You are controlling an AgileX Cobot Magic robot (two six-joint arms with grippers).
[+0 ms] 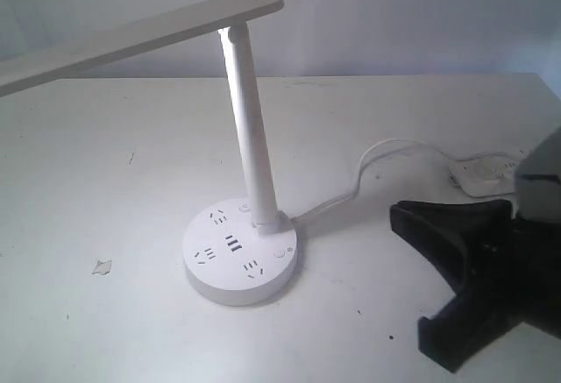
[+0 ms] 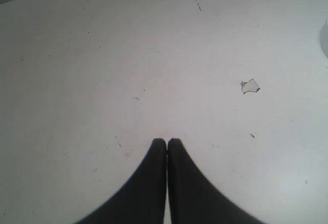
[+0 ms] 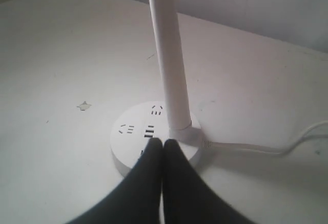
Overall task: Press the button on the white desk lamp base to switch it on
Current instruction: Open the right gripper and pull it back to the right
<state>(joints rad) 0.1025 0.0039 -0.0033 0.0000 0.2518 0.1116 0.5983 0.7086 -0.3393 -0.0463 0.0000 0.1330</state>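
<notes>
The white desk lamp (image 1: 250,129) stands mid-table, its bar head (image 1: 131,37) reaching left. Its round lamp base (image 1: 241,251) carries dark socket slots, USB ports and a small round button (image 1: 279,252) beside the pole foot. My right gripper (image 3: 163,142) is shut and empty. Its tips point at the lamp base (image 3: 130,134) and cover the near part of the top. In the exterior view the right arm (image 1: 500,260) sits to the right of the base, apart from it. My left gripper (image 2: 167,140) is shut over bare table.
The white cord (image 1: 368,168) runs from the base to a white power strip (image 1: 486,173) at the right. A small paper scrap (image 1: 102,266) lies left of the base on the white table (image 1: 131,181). The table's back edge meets a pale wall.
</notes>
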